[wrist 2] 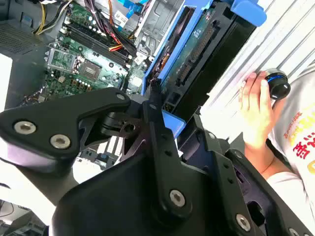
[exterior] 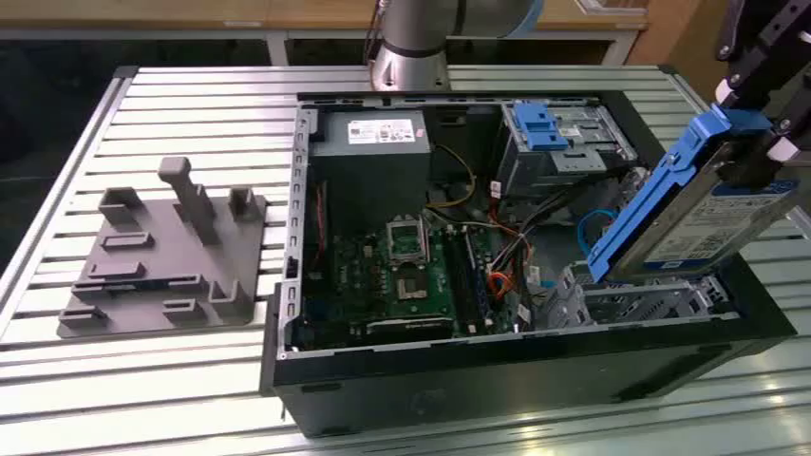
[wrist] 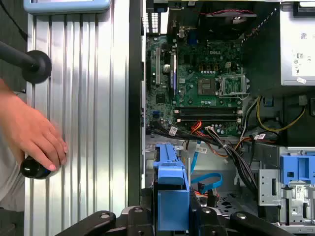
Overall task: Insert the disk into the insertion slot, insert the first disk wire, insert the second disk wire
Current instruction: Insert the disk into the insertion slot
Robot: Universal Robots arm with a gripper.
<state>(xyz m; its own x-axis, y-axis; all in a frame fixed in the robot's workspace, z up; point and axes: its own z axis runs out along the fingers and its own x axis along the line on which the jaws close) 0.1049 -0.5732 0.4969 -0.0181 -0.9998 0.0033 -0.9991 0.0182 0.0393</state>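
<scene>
Aloft | exterior view: disk (exterior: 690,214) tilted over insertion slot (exterior: 649,302) | second wrist view: hand (wrist 2: 256,110)

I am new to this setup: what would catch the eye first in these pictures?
The blue-framed disk stands out, gripped by the claw and tilted above the insertion slot at the exterior view's right. The green motherboard lies bare in the open computer case. In the first wrist view, a person's hand rests on the slatted table beside the case.
</scene>
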